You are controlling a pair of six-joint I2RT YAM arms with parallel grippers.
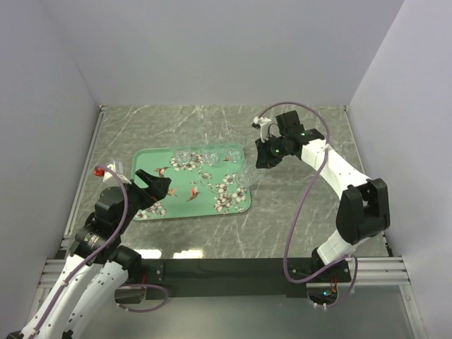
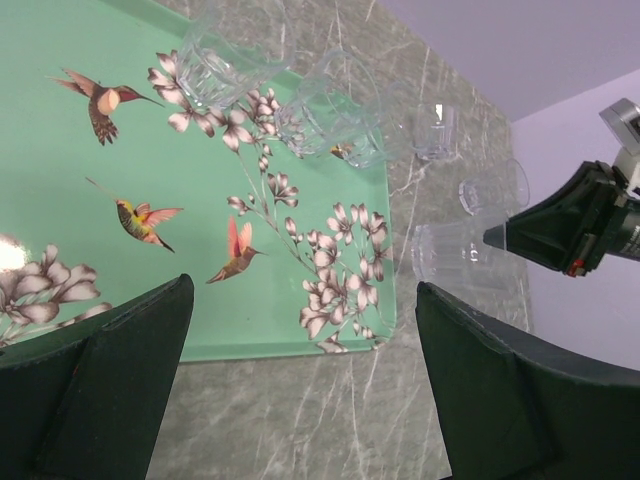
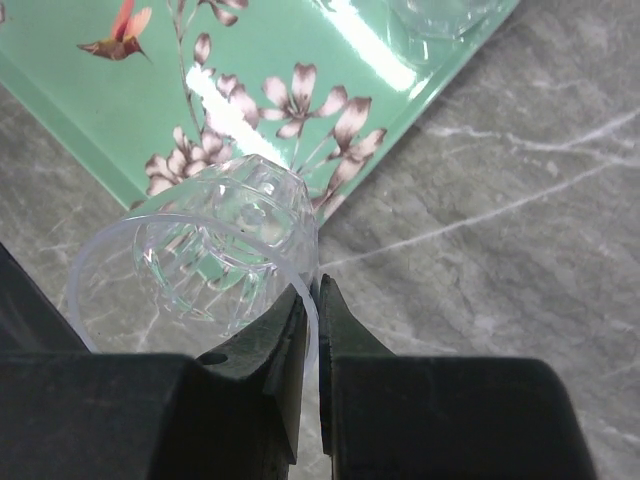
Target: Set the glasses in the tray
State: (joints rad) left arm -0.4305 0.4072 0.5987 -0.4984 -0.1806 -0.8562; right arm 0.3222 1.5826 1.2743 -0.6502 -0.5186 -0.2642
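Your right pincer [image 3: 310,295] grips a glass [image 3: 200,260] by its rim beside the tray [image 3: 60,110] | your left pincer [image 2: 305,295] hangs released above it.

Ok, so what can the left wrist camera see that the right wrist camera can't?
Only the left wrist camera shows the left pincer, wide open, and two more glasses on the table past the tray. Only the right wrist camera shows, close up, how the right pincer is shut on a glass at its rim, one finger inside and one outside. Both show the green flowered tray and the grey marble table.
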